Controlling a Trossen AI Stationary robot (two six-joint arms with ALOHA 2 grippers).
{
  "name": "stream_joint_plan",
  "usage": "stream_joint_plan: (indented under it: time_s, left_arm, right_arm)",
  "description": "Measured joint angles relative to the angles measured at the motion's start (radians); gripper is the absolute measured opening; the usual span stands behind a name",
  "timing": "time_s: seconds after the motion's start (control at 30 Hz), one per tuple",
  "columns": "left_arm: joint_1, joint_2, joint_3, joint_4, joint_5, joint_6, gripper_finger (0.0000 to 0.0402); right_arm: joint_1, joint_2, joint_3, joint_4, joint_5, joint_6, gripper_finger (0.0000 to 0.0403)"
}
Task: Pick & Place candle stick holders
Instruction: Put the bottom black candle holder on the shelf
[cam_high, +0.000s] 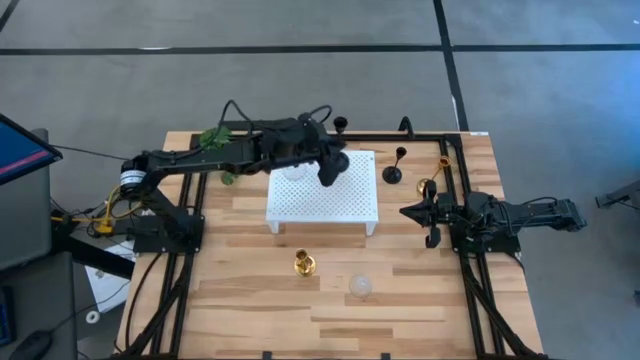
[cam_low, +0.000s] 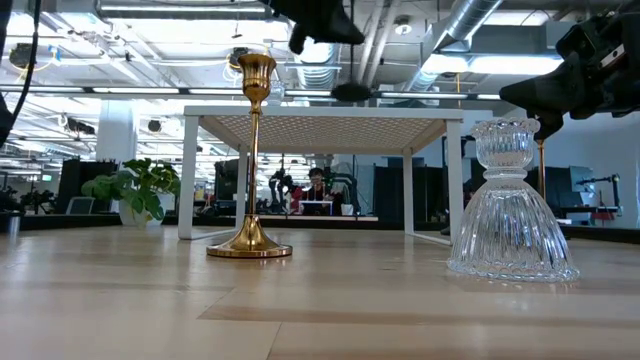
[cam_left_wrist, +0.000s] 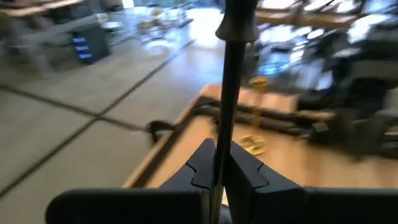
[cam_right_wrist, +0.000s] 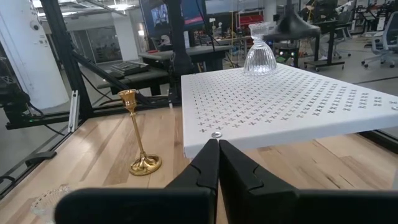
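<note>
My left gripper (cam_high: 330, 172) is shut on a black candle stick holder (cam_left_wrist: 231, 74) above the white perforated platform (cam_high: 340, 200). A clear glass holder (cam_right_wrist: 260, 53) stands on the platform's far left part. A second black holder (cam_high: 395, 170) and a gold one (cam_high: 440, 165) stand on the table to the platform's right. Near the front edge stand another gold holder (cam_low: 250, 160) and another clear glass holder (cam_low: 512, 200). My right gripper (cam_high: 405, 212) rests shut at the right, holding nothing. My left gripper pinches the black holder's thin stem (cam_left_wrist: 225, 124) between its two fingers. The fingers lie level and across the stem, coming from the table's left. The holder is upright and lifted, its round base (cam_right_wrist: 292, 25) hanging just above the platform's top.
A green leafy plant (cam_high: 215, 140) lies at the far left under my left arm. Black frame rails (cam_high: 460, 200) run along the table's left and right sides. Bare wood lies between the platform and the two front holders.
</note>
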Motion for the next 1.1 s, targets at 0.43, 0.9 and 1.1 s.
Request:
stream_joint_plan:
  time_s: [0.43, 0.9, 1.1]
  left_arm:
    - [0.001, -0.001, -0.042, -0.080, -0.137, -0.013, 0.0015]
    - [0.102, -0.010, -0.128, 0.030, 0.044, -0.081, 0.0013]
    - [0.102, -0.010, -0.128, 0.028, 0.071, -0.085, 0.0013]
  right_arm:
    - [0.000, 0.000, 0.000, 0.000, 0.000, 0.000, 0.0000]
    - [0.000, 0.000, 0.000, 0.000, 0.000, 0.000, 0.0000]
    - [0.000, 0.000, 0.000, 0.000, 0.000, 0.000, 0.0000]
